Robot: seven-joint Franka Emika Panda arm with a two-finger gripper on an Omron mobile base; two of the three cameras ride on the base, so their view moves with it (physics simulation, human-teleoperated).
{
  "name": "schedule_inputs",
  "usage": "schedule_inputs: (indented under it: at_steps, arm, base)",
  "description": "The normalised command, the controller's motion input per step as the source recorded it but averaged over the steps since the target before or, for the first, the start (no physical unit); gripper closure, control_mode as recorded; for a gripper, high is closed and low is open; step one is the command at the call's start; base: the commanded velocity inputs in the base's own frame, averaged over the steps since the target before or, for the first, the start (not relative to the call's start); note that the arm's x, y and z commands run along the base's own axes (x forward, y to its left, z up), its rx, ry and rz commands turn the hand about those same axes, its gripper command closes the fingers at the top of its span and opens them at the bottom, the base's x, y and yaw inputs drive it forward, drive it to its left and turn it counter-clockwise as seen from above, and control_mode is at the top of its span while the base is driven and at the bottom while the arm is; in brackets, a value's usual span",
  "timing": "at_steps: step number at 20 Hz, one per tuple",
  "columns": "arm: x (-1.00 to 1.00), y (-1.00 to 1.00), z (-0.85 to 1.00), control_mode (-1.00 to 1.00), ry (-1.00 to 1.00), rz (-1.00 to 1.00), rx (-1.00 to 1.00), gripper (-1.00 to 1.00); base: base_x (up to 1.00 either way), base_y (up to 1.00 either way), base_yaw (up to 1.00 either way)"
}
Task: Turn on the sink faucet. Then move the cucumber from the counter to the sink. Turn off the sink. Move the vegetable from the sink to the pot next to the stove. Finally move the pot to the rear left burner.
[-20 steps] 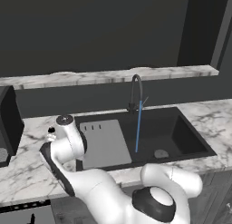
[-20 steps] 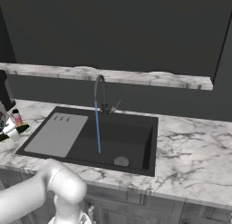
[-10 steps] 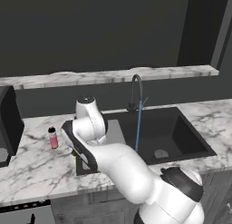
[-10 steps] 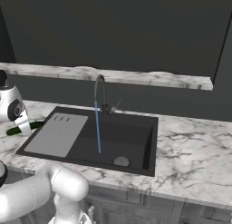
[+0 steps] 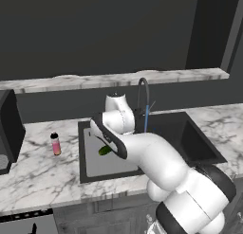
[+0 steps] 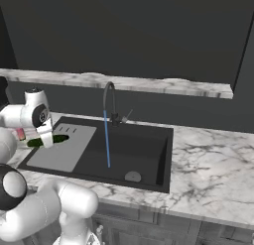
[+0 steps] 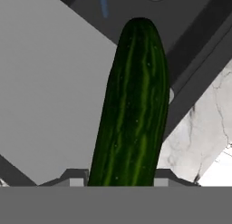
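Over the grey drainboard panel (image 5: 97, 155) of the sink (image 6: 149, 182): gripper (image 5: 105, 144) closed partway around the cucumber (image 7: 133, 109), fingers pressed to its sides, nothing else touched. Cucumber held level across the downward-pointing gripper, its middle between the finger tips, one end reaching out toward the black basin. Seen from the left base camera as a short green stub (image 5: 105, 150) poking out below the dark hand, clear above the panel; from the right base camera as a long green shape on both sides of the white fingers, at the panel's left end.

Skin of the cucumber dark green, glossy, ribbed with paler lengthwise streaks and small flecks; shape slender, straight, rounded at the free tip. Drainboard flat, matte, pale grey. Basin black, rectangular, recessed, with a round grey drain (image 6: 132, 176). Sink faucet (image 6: 110, 102) slim, dark, arched, thin blue stream (image 6: 106, 140) falling straight into the basin. Counter (image 6: 208, 159) white marble, grey-veined. Small pink bottle (image 5: 55, 144), black-capped, upright on the counter left of the sink, well apart from the gripper.
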Motion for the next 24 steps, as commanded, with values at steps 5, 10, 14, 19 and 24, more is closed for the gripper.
schedule_inputs:
  at_steps: [5, 10, 14, 19, 24]
  arm:
    - [0.0, -0.91, 0.0, -1.0, 0.04, -0.13, 0.02, 1.0]
    - [-0.03, -0.91, 0.0, -1.0, 0.01, -0.11, 0.03, 1.0]
    - [-0.12, -0.87, 0.0, -1.0, 0.0, -0.06, 0.02, 1.0]
    - [-0.05, -0.87, 0.0, -1.0, 0.0, -0.04, 0.0, 1.0]
    - [-0.01, -0.83, 0.0, -1.0, 0.0, -0.01, 0.0, 1.0]
  base:
    - [0.0, 0.0, 0.0]
    - [0.0, 0.0, 0.0]
    - [0.0, 0.0, 0.0]
    - [0.0, 0.0, 0.0]
    - [0.0, 0.0, 0.0]
